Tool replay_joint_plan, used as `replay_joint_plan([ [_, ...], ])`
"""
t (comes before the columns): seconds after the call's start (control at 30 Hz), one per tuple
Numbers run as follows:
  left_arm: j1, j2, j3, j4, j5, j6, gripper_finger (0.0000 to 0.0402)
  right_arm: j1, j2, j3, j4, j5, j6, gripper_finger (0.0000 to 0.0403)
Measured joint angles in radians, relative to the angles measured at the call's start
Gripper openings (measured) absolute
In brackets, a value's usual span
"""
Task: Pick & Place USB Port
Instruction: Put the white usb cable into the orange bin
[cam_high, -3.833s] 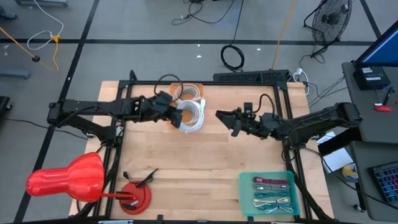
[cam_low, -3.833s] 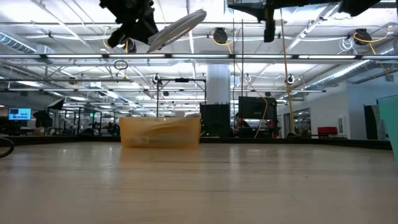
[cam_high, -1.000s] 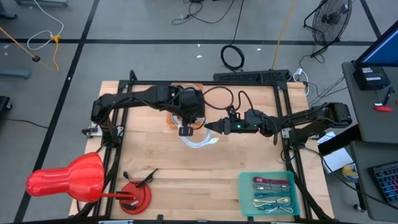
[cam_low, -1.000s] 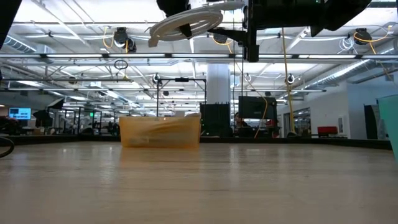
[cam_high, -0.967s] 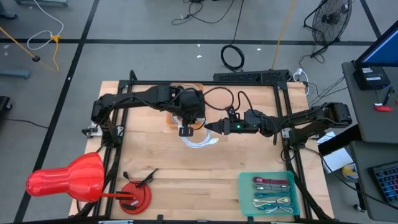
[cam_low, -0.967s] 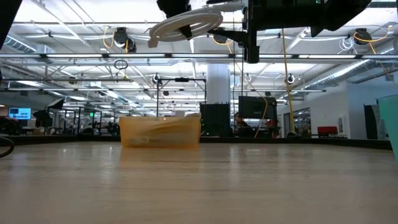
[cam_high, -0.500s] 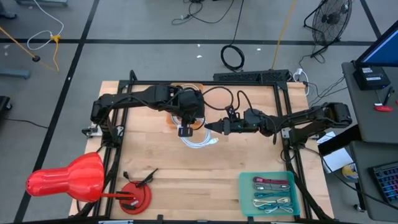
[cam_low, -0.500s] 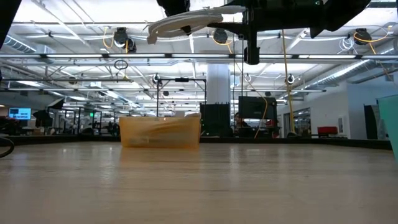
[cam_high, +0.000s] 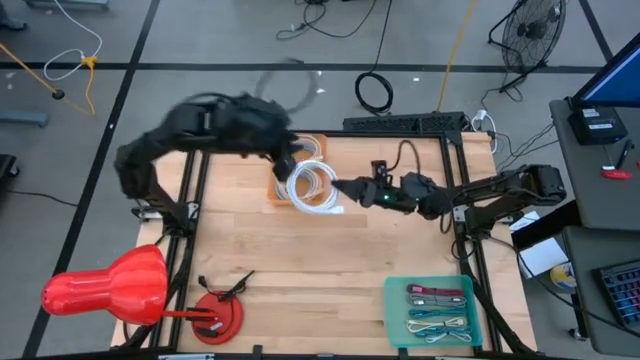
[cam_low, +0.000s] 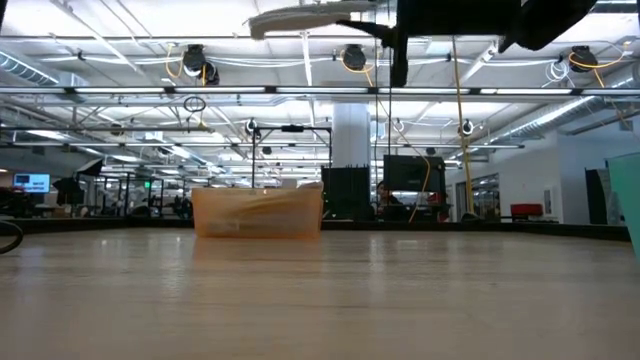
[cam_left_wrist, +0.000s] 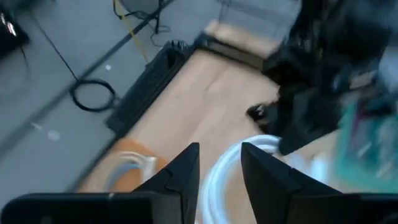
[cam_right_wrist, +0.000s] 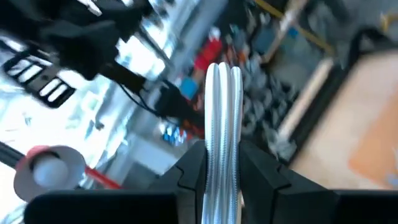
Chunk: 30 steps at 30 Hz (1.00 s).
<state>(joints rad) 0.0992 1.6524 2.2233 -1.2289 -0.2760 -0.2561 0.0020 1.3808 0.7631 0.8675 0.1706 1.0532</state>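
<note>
High view: right gripper (cam_high: 338, 187) out over the middle of the bench's far half, clamped on the rim of a coiled white USB cable (cam_high: 313, 186). Coil overlapping an orange bin (cam_high: 281, 187) near the bench's far edge, with more white cable in the bin. Left arm (cam_high: 190, 128) smeared with motion, raised toward the far-left corner, its gripper not to be made out here. Teal tray (cam_high: 396, 322) of sorted cables at the near-right corner; red lamp (cam_high: 105, 288) and red round base (cam_high: 218, 316) at the near-left.

Low view: coil edge-on (cam_low: 300, 18), well above the bench top, with the bin (cam_low: 258, 213) standing on the wood far below it, a height gap hidden from above.

Right wrist view: white strands (cam_right_wrist: 222, 109) pinched upright between the two dark fingers (cam_right_wrist: 193, 171), grip plain only here.

Left wrist view: left gripper (cam_left_wrist: 219, 177) with fingers parted and nothing between them, the coil (cam_left_wrist: 233, 171) beyond the tips, the bin (cam_left_wrist: 127, 168) blurred off to one side.
</note>
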Motion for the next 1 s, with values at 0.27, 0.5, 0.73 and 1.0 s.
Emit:
replay_joint_plan([
  [0.27,-0.025,-0.169,-0.125,0.035,-0.031,-0.28,0.0124,0.063,-0.007,0.0,0.197,0.264,-0.194,0.0061],
  [0.5,-0.049,-0.31,-0.456,0.158,0.035,-0.396,0.0124,0.1,-0.067,0.046,0.189,0.31,-0.344,0.006],
  [0.73,-0.027,-0.453,-0.866,0.749,0.176,-0.293,0.0115,0.126,-0.153,0.169,-0.086,0.301,-0.42,0.006],
  [1.0,0.063,-0.517,-1.145,1.311,0.361,-0.353,0.0097,0.132,-0.191,0.21,-0.152,0.306,-0.452,0.0064],
])
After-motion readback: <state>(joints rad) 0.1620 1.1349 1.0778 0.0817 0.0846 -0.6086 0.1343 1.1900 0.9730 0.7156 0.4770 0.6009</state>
